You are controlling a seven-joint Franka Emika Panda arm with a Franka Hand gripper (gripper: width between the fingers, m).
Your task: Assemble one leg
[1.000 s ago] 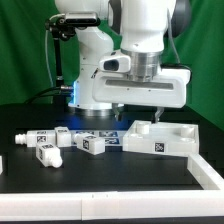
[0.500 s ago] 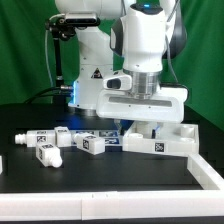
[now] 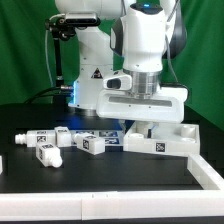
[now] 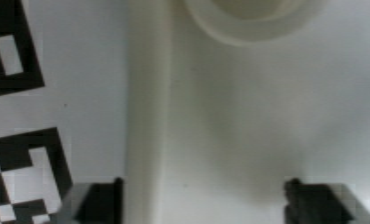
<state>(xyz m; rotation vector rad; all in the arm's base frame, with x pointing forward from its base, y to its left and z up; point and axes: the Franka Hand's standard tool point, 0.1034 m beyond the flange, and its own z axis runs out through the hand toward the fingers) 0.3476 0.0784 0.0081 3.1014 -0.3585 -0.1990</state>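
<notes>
Leg (image 3: 36, 137): flat on black table (image 3: 100, 185), lower left of frame, long axis roughly left-right, well apart from gripper (image 4: 208, 195). Gripper: low over white panel (image 3: 160, 144), centre right; fingers (image 4: 104, 197) partly open, closing.

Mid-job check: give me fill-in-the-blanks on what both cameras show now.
1. The gripper hangs over the white ___, not a leg.
2. Its fingers stand partly ___.
3. The legs lie toward the exterior view's ___.
4. The wrist view shows a round ___ in that white surface.
Missing: panel; open; left; hole.
</notes>
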